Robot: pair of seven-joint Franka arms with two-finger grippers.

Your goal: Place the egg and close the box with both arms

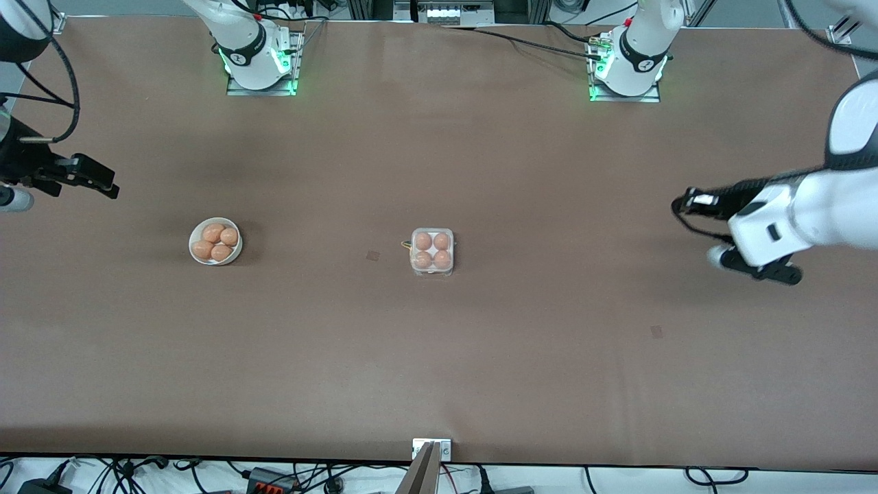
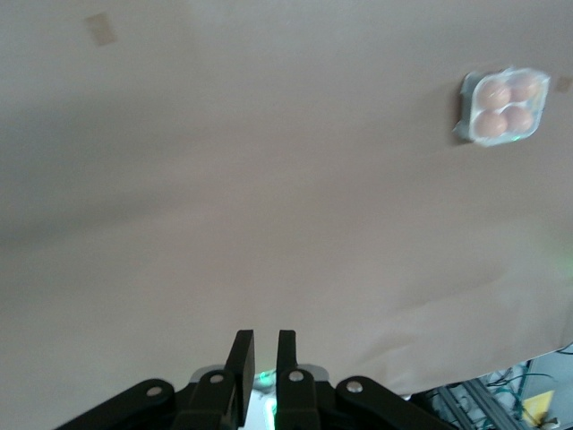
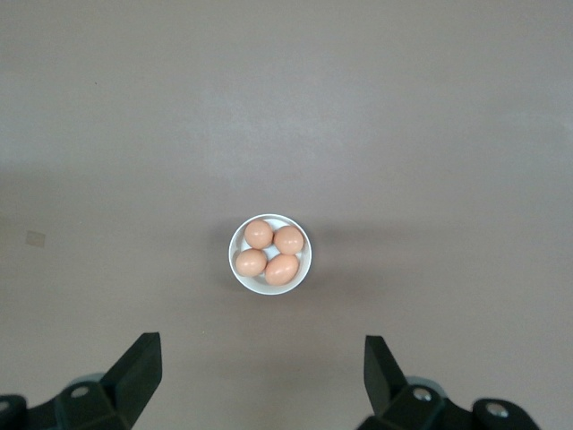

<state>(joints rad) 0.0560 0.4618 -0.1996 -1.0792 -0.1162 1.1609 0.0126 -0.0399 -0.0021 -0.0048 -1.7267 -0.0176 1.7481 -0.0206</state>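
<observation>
The table (image 1: 439, 357) is showing a plain, dull brown. On it, the box (image 1: 432, 252) is looking clear and whitish, with four tan-orange eggs (image 1: 433, 250) glowing through its lid. Toward the right arm's end from the box, a white bowl (image 1: 215, 241) is holding four more tan-orange eggs (image 1: 216, 242) of the same shade.

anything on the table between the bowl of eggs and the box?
Nothing visible. Only bare table lies between the bowl and the box, whose four cells all hold eggs. The left gripper and right gripper hang out over the table's two ends.
</observation>
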